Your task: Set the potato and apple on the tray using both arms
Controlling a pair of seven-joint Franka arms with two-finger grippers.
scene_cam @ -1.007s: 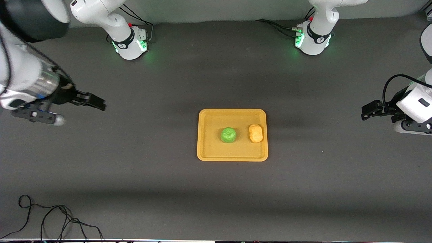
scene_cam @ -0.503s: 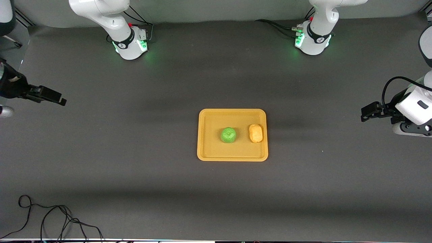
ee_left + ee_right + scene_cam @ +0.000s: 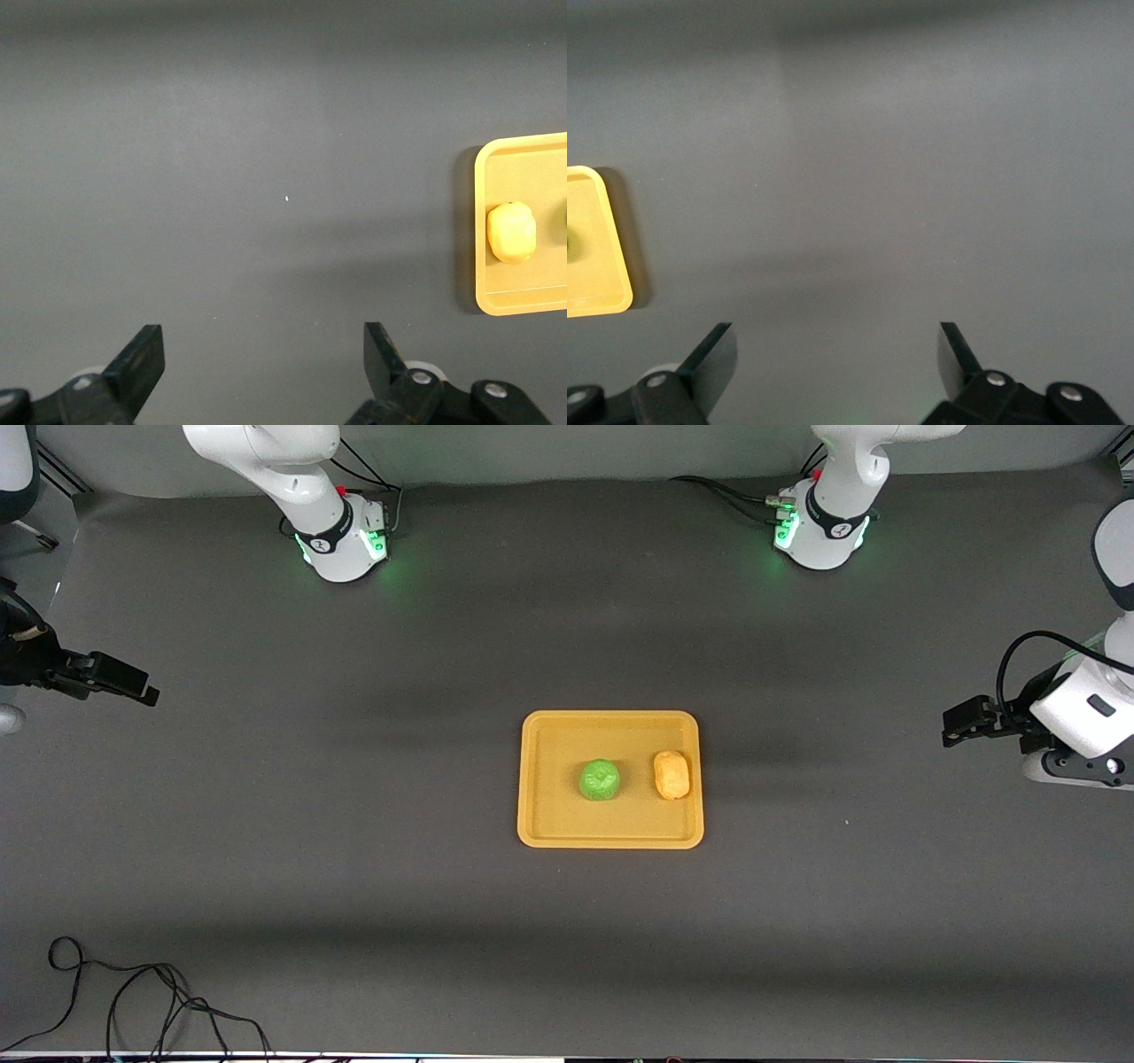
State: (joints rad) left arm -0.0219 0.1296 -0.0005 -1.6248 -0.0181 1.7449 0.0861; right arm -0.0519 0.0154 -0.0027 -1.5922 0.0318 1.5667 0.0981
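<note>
The yellow-orange tray (image 3: 549, 819) lies mid-table. On it the green apple (image 3: 600, 779) sits near the middle, and the yellow-tan potato (image 3: 671, 774) lies beside it toward the left arm's end. My left gripper (image 3: 961, 722) hangs open and empty over bare mat at its own end of the table. Its wrist view shows spread fingers (image 3: 264, 332), the potato (image 3: 511, 232) and a tray corner (image 3: 523, 301). Over bare mat at the other end, my right gripper (image 3: 133, 686) is also open and empty (image 3: 836, 328), with only a tray corner (image 3: 594, 283) in its wrist view.
Two green-lit arm bases (image 3: 341, 540) (image 3: 819, 531) stand along the table edge farthest from the front camera. A loose black cable (image 3: 133, 1001) coils at the near corner on the right arm's end. Dark grey mat surrounds the tray.
The right arm has pulled back toward its end of the table, away from the tray. The left gripper has shifted only slightly. Apple and potato have stayed put on the tray.
</note>
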